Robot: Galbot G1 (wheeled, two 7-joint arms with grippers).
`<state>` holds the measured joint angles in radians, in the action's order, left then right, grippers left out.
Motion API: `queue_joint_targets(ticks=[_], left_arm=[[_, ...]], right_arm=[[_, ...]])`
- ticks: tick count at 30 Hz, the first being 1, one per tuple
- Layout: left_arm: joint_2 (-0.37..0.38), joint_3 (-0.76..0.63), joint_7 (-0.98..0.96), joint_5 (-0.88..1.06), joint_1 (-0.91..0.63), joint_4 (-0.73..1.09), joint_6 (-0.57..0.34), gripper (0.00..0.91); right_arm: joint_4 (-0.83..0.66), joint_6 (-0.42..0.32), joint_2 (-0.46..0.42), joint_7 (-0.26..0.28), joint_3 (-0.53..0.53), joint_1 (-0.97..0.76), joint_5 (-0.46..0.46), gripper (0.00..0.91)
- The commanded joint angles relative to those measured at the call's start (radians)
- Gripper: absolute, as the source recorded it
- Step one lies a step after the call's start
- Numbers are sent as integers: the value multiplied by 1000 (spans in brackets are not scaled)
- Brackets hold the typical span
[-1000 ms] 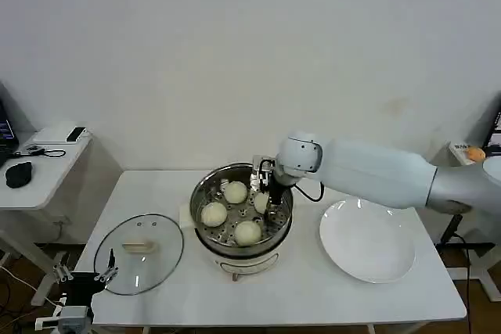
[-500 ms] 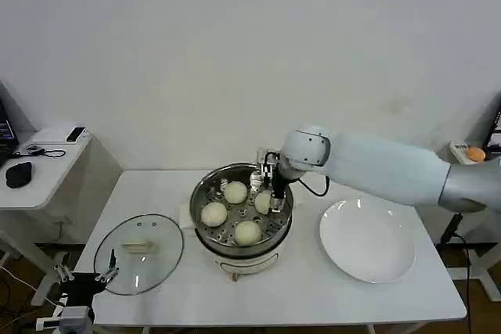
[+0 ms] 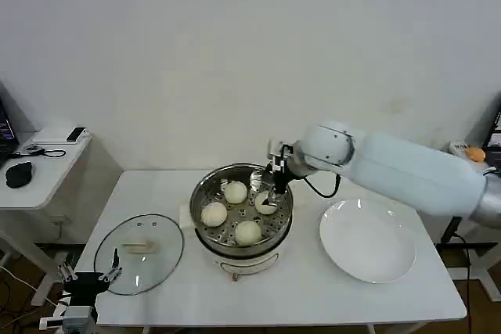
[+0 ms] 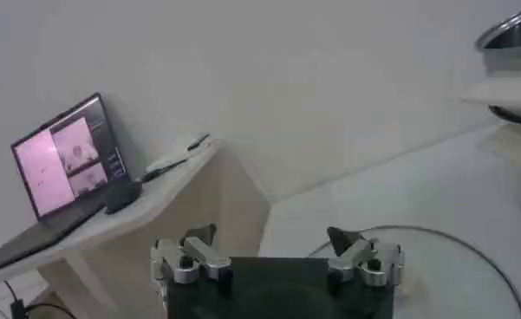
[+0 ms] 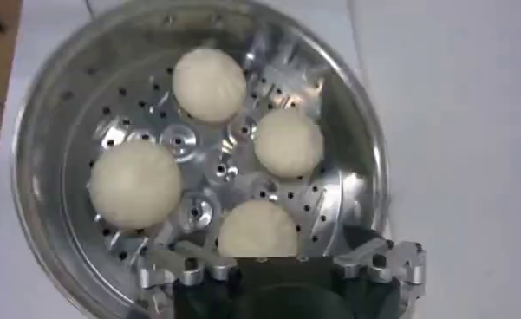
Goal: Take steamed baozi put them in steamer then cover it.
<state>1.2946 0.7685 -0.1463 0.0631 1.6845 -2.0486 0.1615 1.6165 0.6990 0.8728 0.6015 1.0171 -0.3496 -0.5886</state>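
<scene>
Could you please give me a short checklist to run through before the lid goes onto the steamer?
1. All four steamed baozi sit on the tray in the steamer: ok.
2. White plate holds no bun: ok.
3. Right gripper has let go, fingers open: ok.
4. Right gripper is clear of the steamer opening: not ok, it hangs over the rim.
5. Glass lid lies flat on the table beside the steamer, handle up: ok.
6. Left gripper is open at the lid's near edge, not yet gripping: ok.
</scene>
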Motion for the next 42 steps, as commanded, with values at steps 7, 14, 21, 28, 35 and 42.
queue_joint_targets(ticks=[7,14,21,28,35,42], left_arm=[[0,9,-2,5,8,4,-18,907],[7,-6,1,21,-6,29,-44,907],[-6,-16,-14,100,-20,63,-86,907],[-75,-25,-10,397,-34,114,-136,907],[-160,-31,-36,803,-37,214,-214,907],[-194,-103,-109,1033,-96,346,-247,907]], right_arm=[[319,-310,-291,-432,-794,842,106,907],[355,-478,-69,-426,-1360,1366,294,907],[364,-625,199,-344,-1666,1641,436,907],[336,-721,464,-322,-1862,1776,453,907],[369,-759,561,-366,-1872,1862,523,907],[388,-764,576,-404,-1928,1914,519,907]])
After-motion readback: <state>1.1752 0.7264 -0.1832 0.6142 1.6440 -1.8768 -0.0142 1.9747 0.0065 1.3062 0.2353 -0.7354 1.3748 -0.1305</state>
